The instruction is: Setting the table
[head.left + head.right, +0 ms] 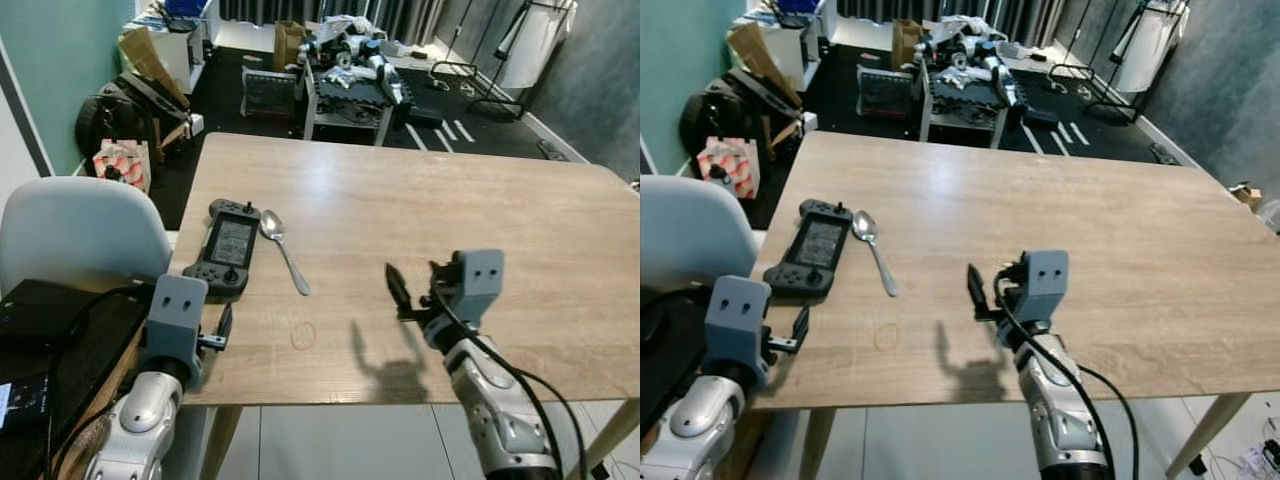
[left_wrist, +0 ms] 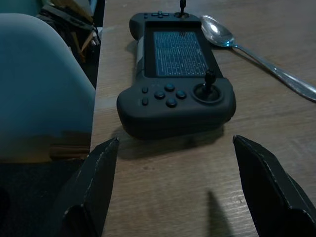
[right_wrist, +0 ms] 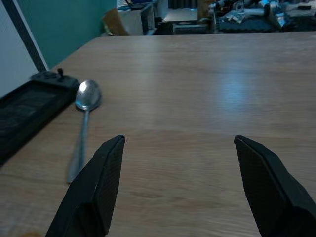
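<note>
Where the wooden desk [image 1: 420, 210] is seen from the head camera, a silver spoon [image 1: 283, 249] is found lying flat on its left part, bowl pointing away from the robot and handle angled toward the near edge. Just beside the spoon, on its left, a dark handheld game controller [image 1: 224, 247] with a screen and small joysticks is laid on the desk, close to the spoon's bowl but apart from it as far as can be judged. The right tool [image 1: 415, 290] is held low over the near middle of the desk, well to the right of the spoon's handle; its two black fingers [image 3: 101, 185] are seen spread wide in the right wrist view, with nothing between them. The left tool [image 2: 173, 190] is positioned at the near left corner of the desk, just short of the controller; its fingers [image 2: 96, 185] are likewise spread apart and nothing is gripped. A white chair back [image 1: 80, 235] is seen beside the desk's left edge. Beyond the far edge, a dark floor with cluttered bags and equipment [image 1: 345, 75] is visible.
</note>
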Motion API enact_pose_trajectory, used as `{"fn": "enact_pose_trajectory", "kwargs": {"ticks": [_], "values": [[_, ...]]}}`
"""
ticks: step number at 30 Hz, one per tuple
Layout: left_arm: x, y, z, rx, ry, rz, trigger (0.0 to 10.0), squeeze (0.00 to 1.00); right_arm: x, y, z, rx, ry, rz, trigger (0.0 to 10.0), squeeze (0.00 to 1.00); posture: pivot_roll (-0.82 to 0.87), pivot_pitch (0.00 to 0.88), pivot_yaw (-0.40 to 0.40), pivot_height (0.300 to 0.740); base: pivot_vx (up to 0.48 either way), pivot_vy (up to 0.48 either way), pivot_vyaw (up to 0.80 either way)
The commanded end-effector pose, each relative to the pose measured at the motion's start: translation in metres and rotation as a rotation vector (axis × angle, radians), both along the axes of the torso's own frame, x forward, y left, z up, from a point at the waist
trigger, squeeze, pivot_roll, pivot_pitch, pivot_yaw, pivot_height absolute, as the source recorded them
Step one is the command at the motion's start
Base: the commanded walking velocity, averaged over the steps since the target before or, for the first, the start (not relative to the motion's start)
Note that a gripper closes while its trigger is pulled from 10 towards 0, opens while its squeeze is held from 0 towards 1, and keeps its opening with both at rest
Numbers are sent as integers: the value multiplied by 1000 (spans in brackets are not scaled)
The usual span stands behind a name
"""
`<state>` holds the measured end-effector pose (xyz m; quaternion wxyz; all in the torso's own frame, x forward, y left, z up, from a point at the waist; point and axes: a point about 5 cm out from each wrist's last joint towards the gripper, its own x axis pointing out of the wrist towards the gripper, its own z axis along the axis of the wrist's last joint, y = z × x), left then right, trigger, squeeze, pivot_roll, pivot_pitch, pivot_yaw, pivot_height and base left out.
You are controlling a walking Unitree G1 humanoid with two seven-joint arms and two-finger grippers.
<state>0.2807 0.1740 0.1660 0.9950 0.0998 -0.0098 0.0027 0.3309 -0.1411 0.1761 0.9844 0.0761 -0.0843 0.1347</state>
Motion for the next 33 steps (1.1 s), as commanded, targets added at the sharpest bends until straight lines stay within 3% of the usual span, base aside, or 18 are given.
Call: {"fn": "enact_pose_trajectory", "kwargs": {"ticks": [1,3,5,7,8,10,14,19,24,27,29,30,33], "values": [[-3,1,1,7,9,-12,10000,0,2,13,-7,-10,32,30,10000,0,221,145,-57,740,0,0,0],[-3,1,1,7,9,-12,10000,0,2,13,-7,-10,32,30,10000,0,221,145,-57,740,0,0,0],[-6,3,8,6,3,-50,10000,0,7,41,-10,-28,42,71,10000,0,244,153,-51,740,0,0,0],[-6,3,8,6,3,-50,10000,0,7,41,-10,-28,42,71,10000,0,244,153,-51,740,0,0,0],[-7,6,14,1,-4,-72,10000,0,9,53,-10,-34,41,90,10000,0,249,156,-48,740,0,0,0],[-7,10,27,9,-28,-104,10000,0,10,62,-6,-22,27,98,10000,0,259,159,-42,740,0,0,0],[-4,10,36,21,-46,-128,10000,0,10,55,-1,-3,3,60,10000,0,256,163,-36,740,0,0,0],[15,10,43,46,-32,-168,10000,0,5,18,16,-28,-104,-55,10000,0,209,177,-13,740,0,0,0],[19,6,46,26,-30,-188,10000,0,4,13,19,-53,-118,-40,10000,0,195,179,-6,740,0,0,0],[9,1,47,-35,-28,-230,10000,0,2,33,10,-94,-99,28,10000,0,203,183,-10,740,0,0,0],[9,1,47,-35,-28,-230,10000,0,2,33,10,-94,-99,28,10000,0,203,183,-10,740,0,0,0],[-4,4,45,-67,-23,-214,10000,0,6,51,2,-116,-76,60,10000,0,248,184,-24,740,0,0,0],[-16,11,45,-94,-19,-176,10000,0,11,63,-1,-146,-63,79,10000,0,267,183,-29,740,0,0,0]]}}
